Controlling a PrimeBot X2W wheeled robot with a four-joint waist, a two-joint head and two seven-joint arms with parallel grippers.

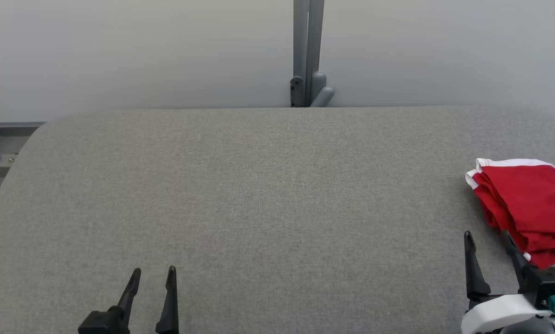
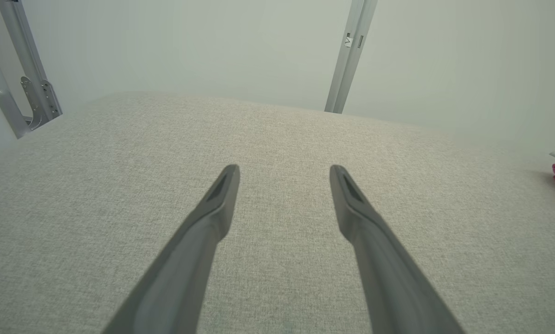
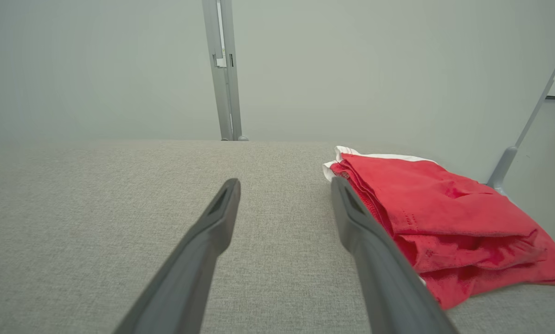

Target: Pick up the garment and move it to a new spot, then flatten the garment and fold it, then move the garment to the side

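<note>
Garment: red with a white band along its far edge, folded in layers. It lies on the right-hand end of the grey worktop, and the head view cuts off its right part.

Right pincer: both fingers stand wide apart and nothing is held between them. They point toward the far wall, low over the worktop, at the garment's near left corner. The outer finger runs along the garment's edge; contact cannot be confirmed. The white wrist housing sits behind it at the lower right.

Left pincer: fingers spread, holding nothing, pointing the same way over bare worktop, well apart from the garment.

A grey metal post stands behind the worktop's far edge against the pale wall.
</note>
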